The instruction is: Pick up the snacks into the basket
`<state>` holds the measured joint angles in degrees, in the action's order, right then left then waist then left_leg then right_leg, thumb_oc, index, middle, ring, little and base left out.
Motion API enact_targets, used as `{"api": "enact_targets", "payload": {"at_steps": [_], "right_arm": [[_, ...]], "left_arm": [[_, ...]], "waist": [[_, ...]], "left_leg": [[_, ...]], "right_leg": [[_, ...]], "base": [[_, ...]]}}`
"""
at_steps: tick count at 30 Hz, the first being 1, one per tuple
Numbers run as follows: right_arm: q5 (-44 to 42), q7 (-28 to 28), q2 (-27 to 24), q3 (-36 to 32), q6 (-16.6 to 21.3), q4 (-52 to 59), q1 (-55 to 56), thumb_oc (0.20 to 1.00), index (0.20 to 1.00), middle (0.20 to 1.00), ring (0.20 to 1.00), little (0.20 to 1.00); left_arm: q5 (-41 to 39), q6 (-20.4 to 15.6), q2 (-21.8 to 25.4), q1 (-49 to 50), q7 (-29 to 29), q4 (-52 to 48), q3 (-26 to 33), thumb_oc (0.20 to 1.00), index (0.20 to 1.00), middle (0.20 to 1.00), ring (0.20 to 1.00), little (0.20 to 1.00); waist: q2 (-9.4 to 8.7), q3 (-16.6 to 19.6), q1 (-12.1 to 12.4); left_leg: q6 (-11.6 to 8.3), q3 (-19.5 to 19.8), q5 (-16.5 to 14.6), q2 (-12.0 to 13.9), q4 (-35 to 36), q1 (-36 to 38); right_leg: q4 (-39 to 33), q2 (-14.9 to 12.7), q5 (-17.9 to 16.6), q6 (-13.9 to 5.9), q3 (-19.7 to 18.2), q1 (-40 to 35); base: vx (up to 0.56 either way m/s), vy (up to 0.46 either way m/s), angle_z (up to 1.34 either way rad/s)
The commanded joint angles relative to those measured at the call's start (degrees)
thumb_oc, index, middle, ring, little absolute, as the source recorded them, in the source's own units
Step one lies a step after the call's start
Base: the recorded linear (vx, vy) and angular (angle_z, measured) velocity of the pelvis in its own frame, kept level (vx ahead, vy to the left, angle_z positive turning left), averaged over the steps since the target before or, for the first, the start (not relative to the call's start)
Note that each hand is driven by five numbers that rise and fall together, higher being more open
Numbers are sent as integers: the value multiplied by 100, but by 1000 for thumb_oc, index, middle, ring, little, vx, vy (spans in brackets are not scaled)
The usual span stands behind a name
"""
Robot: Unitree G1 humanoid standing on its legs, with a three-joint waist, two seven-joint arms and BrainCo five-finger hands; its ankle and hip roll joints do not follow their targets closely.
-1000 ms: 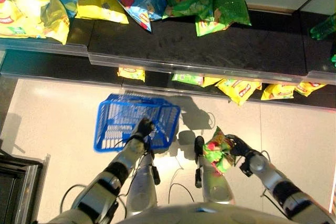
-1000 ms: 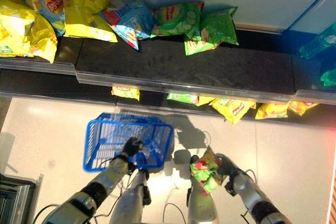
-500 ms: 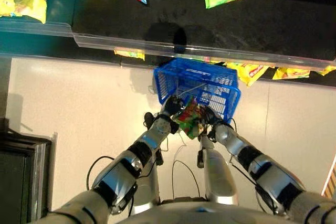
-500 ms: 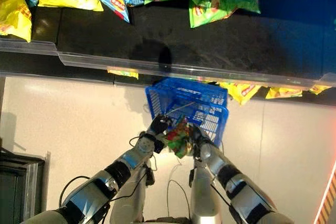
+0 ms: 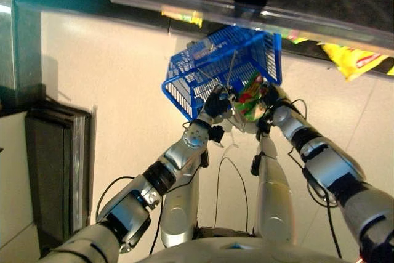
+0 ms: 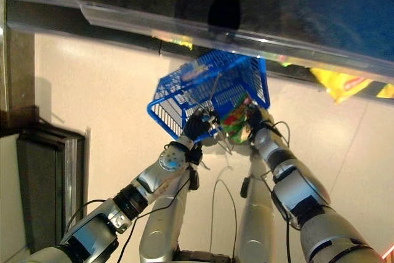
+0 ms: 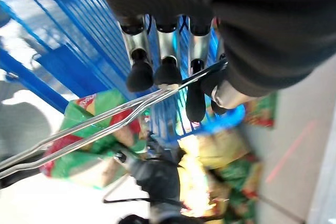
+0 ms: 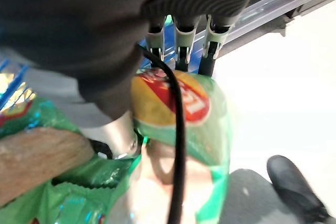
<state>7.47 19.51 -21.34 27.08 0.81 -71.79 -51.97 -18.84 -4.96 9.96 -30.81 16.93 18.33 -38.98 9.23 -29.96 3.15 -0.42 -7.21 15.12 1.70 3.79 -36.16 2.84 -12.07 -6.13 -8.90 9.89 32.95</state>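
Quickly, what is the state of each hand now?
Left hand: shut on the basket handle.
Right hand: shut on the green snack bag.

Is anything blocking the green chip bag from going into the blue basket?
Nothing visible blocks it. The right hand holds the green chip bag right at the blue basket mouth, while the left hand grips the wire handle beside it.
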Motion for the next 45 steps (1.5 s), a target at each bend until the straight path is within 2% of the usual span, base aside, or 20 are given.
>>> {"api": "enact_targets", "payload": {"at_steps": [1, 3, 4, 5, 12, 17, 23, 27, 31, 37, 40, 41, 42, 44, 45], "right_arm": [[-443, 456, -276, -241, 20, -178, -398, 200, 200, 200, 200, 200], [-574, 478, -349, -397, 27, -189, -419, 520, 520, 520, 520, 520], [-664, 507, -443, -481, 2, -214, -561, 834, 834, 834, 834, 834], [-665, 506, -444, -481, 2, -214, -562, 1000, 1000, 1000, 1000, 1000], [-679, 388, -427, -390, -8, -192, -600, 1000, 1000, 1000, 1000, 1000], [-1121, 22, -62, -457, 82, -144, -386, 1000, 1000, 1000, 1000, 1000], [-1554, -186, 401, -507, 218, 32, -83, 1000, 1000, 1000, 1000, 1000], [-1685, -216, 575, -521, 286, 147, 26, 1000, 1000, 1000, 1000, 1000], [-1749, -418, 787, -386, 306, 247, 312, 1000, 1000, 1000, 1000, 1000], [-2273, -709, 818, -713, 258, 81, 695, 1000, 1000, 1000, 1000, 1000], [-875, -725, 711, 91, 230, 360, 811, 1000, 1000, 1000, 1000, 1000], [-874, -724, 713, 93, 229, 362, 815, 1000, 1000, 1000, 1000, 1000], [113, -653, 596, 611, 218, 646, 744, 1000, 1000, 1000, 1000, 1000], [50, -671, 563, 636, 258, 871, 722, 1000, 1000, 1000, 1000, 1000], [-263, -693, 576, 521, 291, 1044, 741, 1000, 1000, 1000, 1000, 1000]], "left_arm": [[41, -459, -241, -219, -156, -1050, -219, 200, 200, 200, 200, 200], [5, -436, -249, -170, -202, -1241, -192, 200, 200, 200, 200, 200], [-88, -450, -262, -100, -216, -1404, -182, 200, 200, 200, 200, 200], [-88, -446, -261, -100, -215, -1408, -182, 200, 200, 200, 200, 200], [-576, -404, -328, 49, -375, -1570, -214, 200, 200, 200, 200, 200], [-654, -330, -333, 92, -467, -1349, -186, 200, 200, 200, 200, 200], [-444, -201, -321, 200, -432, -535, -144, 200, 200, 200, 200, 200], [-123, -101, -255, -5, -575, -121, -229, 200, 200, 200, 200, 200], [-182, 2, -213, -176, -879, 253, -314, 200, 200, 200, 200, 200], [-125, 55, -99, -39, -1078, 742, -222, 200, 200, 200, 200, 200], [-337, -86, 132, 367, -1152, 372, -93, 200, 200, 200, 200, 200], [-337, -84, 134, 371, -1152, 369, -91, 200, 200, 200, 200, 200], [-407, -159, 207, 492, -1145, 177, -46, 200, 200, 200, 200, 200], [-552, -201, 170, 506, -1160, 133, -52, 200, 200, 200, 200, 200], [-581, -197, 137, 490, -1164, 159, -64, 200, 200, 200, 200, 200]], "waist": [[350, 16, 144], [418, 16, 197], [479, 16, 248], [479, 16, 249], [448, 16, 299], [320, 16, 255], [209, 16, 165], [206, 16, 103], [205, 16, -15], [290, 16, -121], [327, 16, -107], [326, 16, -111], [333, 16, -103], [334, 16, -114], [333, 16, -130]], "left_leg": [[-351, -212, -447, -324, -99, -169], [-348, -224, -455, -374, -80, -271], [-348, -238, -457, -414, -79, -342], [-348, -239, -458, -414, -82, -345], [-310, -252, -489, -451, -49, -348], [-281, -245, -546, -412, -57, -115], [-264, -202, -601, -339, -96, 189], [-237, -223, -657, -316, -141, 319], [-221, -260, -675, -295, -143, 494], [-219, -283, -678, -291, -126, 743], [-219, -295, -696, -275, -127, 830], [-219, -294, -696, -276, -127, 833], [-223, -287, -681, -269, -125, 851], [-228, -275, -666, -267, -114, 869], [-228, -267, -660, -264, -105, 873]], "right_leg": [[-375, 104, -652, 39, -92, 679], [-398, 69, -663, 23, -101, 767], [-404, 41, -671, 5, -109, 824], [-402, 41, -671, 5, -110, 827], [-458, 12, -688, -16, -105, 793], [-449, 54, -628, 6, -82, 577], [-333, 77, -488, 44, -58, 310], [-254, 74, -425, 51, -74, 207], [-266, 103, -399, 66, -116, 67], [-274, 137, -353, 90, -175, -156], [-219, 157, -304, 109, -186, -215], [-219, 157, -303, 108, -185, -218], [-212, 168, -300, 125, -201, -239], [-214, 169, -296, 132, -196, -266], [-216, 171, -293, 130, -201, -260]], "base": [[28, 91, 10], [32, 86, 7], [26, 71, 9], [30, 78, 10], [11, 23, 7], [0, 0, 0], [-5, -7, -1], [-8, 7, -3], [0, 26, -5], [1, 19, -7], [0, 0, 0], [-27, -25, -5], [-15, -16, -8], [-24, -31, -7], [-25, -32, -4]]}}
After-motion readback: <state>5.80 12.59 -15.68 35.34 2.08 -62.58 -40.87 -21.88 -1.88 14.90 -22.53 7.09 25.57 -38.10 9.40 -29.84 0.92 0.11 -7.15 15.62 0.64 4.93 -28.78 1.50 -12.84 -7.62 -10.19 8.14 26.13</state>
